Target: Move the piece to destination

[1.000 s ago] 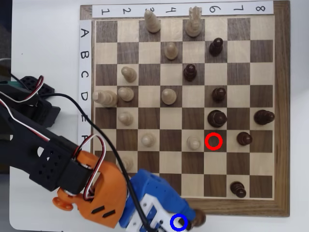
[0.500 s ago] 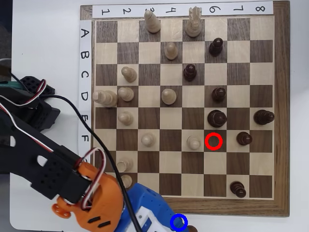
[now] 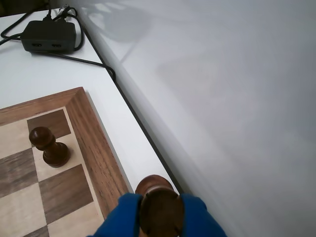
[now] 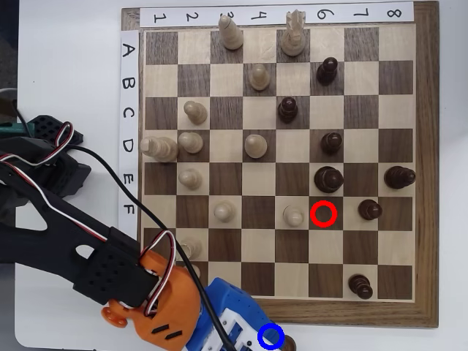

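Blue plastic fingers of the pincer (image 3: 159,217) close narrowly on the small dark-brown wooden pawn with a round head (image 3: 159,207), held between them at the bottom of the wrist view, just off the walnut-framed chessboard's (image 3: 94,143) outer edge. Overhead, the small blue circle outline (image 4: 271,337) sits right at the pincer's tip, the pawn just beside it, so what seems left is mostly a short lowering. Farther out stands another dark pawn (image 3: 48,146) on the board; beyond it lies a black power box (image 3: 49,36). No containers show.
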Available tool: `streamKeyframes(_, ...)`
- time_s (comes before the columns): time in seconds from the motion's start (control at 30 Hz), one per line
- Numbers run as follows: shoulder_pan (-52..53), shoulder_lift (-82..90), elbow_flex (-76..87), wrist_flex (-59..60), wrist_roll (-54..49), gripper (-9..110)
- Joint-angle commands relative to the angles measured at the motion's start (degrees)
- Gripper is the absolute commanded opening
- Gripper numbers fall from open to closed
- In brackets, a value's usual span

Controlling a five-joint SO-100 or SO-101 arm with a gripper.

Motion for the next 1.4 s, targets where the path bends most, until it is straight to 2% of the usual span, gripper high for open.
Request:
streamKeyframes(0.0, 2.11, -0.7, 0.44, -8.09, -1.93, 0)
streamKeyframes(0.97, 3.69, -8.61, 2.11, -11.51, -5.1, 0)
streamKeyframes(1.37, 3.52, -9.93, -0.18, -12.22, -2.9, 0)
